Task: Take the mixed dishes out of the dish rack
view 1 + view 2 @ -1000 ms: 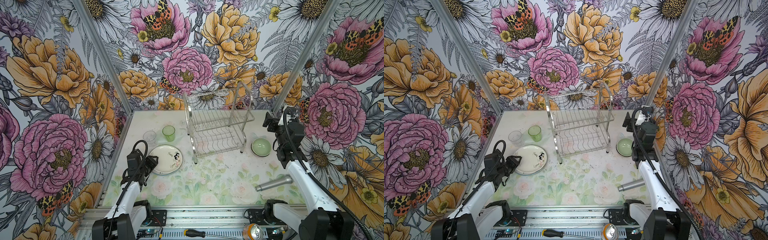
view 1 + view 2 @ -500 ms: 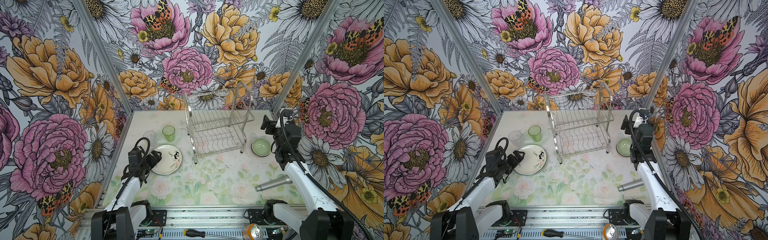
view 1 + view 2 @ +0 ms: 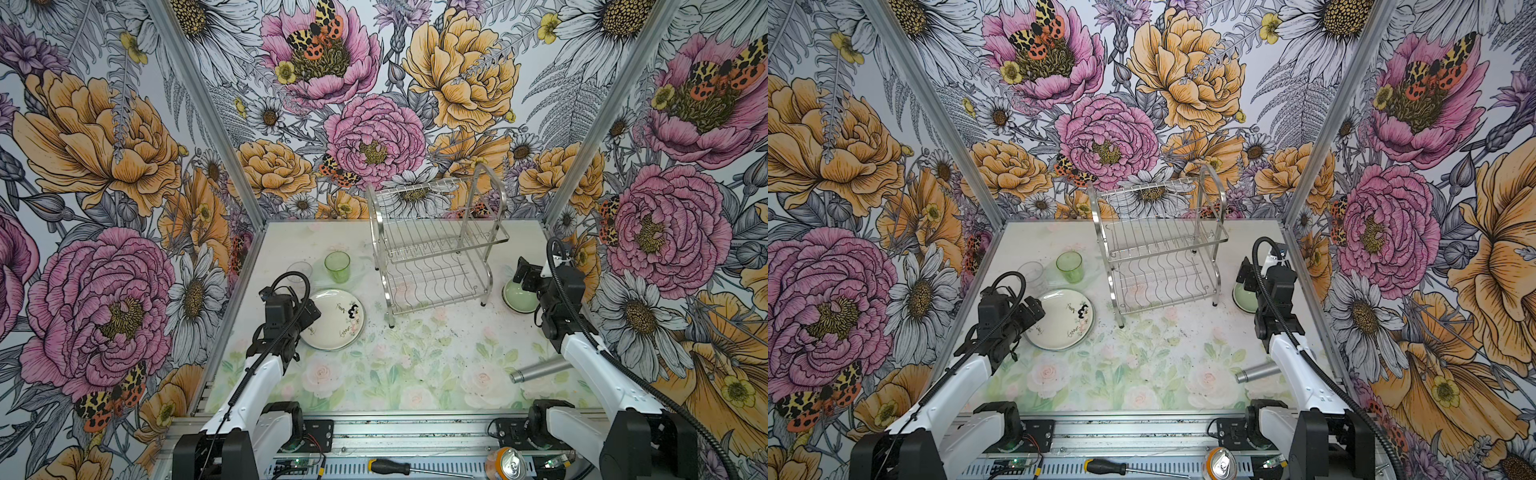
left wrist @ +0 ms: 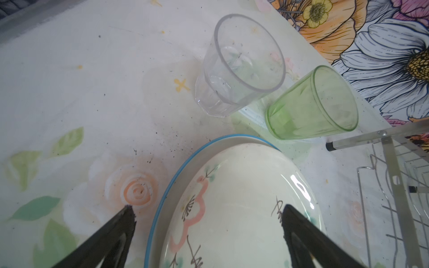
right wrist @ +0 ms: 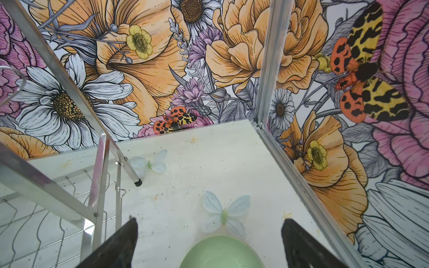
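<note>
The dish rack [image 3: 436, 249] [image 3: 1163, 249] stands empty at the back middle. Left of it, a cream plate with black drawings [image 3: 336, 320] [image 4: 232, 208] lies on a blue-rimmed plate [image 4: 169, 197], beside an upright clear glass [image 3: 300, 272] [image 4: 239, 67] and green tumbler [image 3: 337, 267] [image 4: 311, 106]. My left gripper [image 3: 309, 311] [image 4: 207, 208] is open and hovers above the plates' left side, holding nothing. A pale green bowl [image 3: 517, 295] [image 5: 220, 253] sits right of the rack. Well above it hangs my right gripper [image 3: 521, 270] [image 5: 209, 220], open and empty.
A grey metal cylinder [image 3: 540, 370] lies on the table at the front right, beside the right arm. A screwdriver [image 3: 399, 467] and a can [image 3: 505, 463] rest on the front rail. Flowered walls close in the table on three sides.
The left jaws have opened wide above the cream plate. The right gripper has come down and forward over the green bowl.
</note>
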Controlling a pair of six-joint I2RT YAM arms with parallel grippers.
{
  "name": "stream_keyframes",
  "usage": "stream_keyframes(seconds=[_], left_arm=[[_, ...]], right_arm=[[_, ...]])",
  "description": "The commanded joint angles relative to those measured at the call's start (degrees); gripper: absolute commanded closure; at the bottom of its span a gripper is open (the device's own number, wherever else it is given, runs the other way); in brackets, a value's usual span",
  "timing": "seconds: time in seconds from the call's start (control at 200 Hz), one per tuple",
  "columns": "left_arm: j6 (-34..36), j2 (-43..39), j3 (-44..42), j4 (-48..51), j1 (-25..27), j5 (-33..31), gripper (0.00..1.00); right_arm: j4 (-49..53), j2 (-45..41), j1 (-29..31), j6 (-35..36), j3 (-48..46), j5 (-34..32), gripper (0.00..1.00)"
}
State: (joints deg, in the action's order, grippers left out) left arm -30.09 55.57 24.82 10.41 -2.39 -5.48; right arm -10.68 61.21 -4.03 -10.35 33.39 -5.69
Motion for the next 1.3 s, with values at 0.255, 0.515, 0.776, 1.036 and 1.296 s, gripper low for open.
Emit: stream_keyframes(seconds=[0.255,0.515,0.776,1.036,1.296], left_arm=[[3.61,1.66,0.85,-10.23,-2.89,-3.97,0.01],[6.6,1.13,0.29,-14.47,-2.92,-4.59,0.01],[12.22,1.25,-3.25,-25.61,-3.15,-9.22,0.01],[14.16,8.02,-5.96,-37.01,-3.45,-9.05,0.01],[16.61,16.82,-3.5,-44.11,-2.46,-8.24,0.01]], right_arm=[[-8.86,0.76,1.33,-1.2,-5.32,-1.99,0.01],[-13.98,0.76,1.47,-1.39,-8.85,-3.26,0.01],[-17.56,1.78,1.81,-1.05,-10.68,-5.05,0.0],[-23.87,8.09,2.21,-1.51,-12.5,-7.61,0.01],[-27.96,13.47,2.45,-1.08,-12.98,-9.4,0.0]])
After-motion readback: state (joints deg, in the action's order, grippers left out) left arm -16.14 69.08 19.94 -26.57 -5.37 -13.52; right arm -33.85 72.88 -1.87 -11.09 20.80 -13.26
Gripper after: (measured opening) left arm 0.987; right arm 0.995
